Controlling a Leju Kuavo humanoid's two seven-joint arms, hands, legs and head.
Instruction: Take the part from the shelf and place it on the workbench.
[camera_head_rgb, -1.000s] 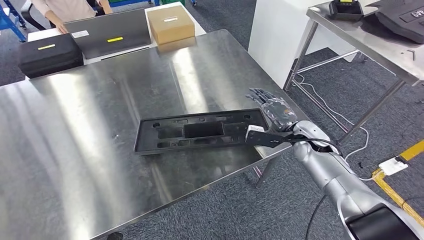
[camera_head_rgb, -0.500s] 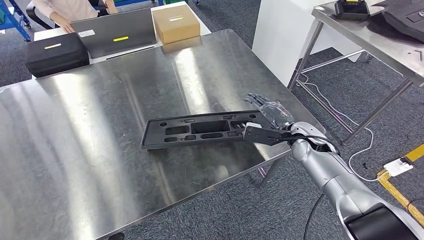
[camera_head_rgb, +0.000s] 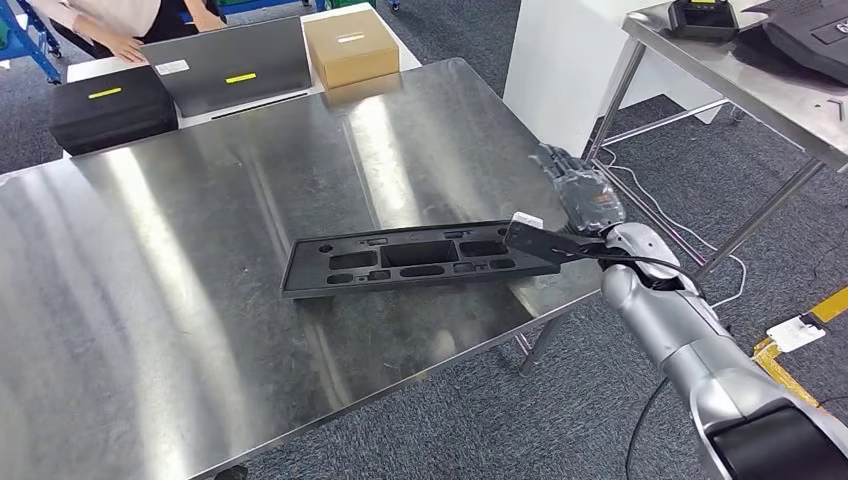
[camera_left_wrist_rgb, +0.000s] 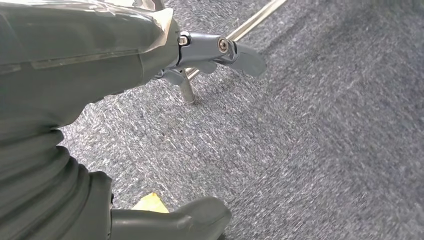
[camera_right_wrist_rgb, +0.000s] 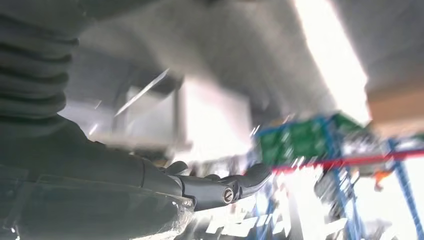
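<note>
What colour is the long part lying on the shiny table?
Black. The part shows best in the head view, lying flat on the steel workbench.

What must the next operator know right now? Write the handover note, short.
Left hand: hangs over the carpet, fingers apart, holding nothing.
Right hand: open, off the workbench's right edge, just past the part's right end, not gripping it.
Part: black moulded panel, lying flat on the steel workbench near its right edge.
Done: part placed on the workbench and released.
Left: nothing apparent but pulling the right arm away.
</note>
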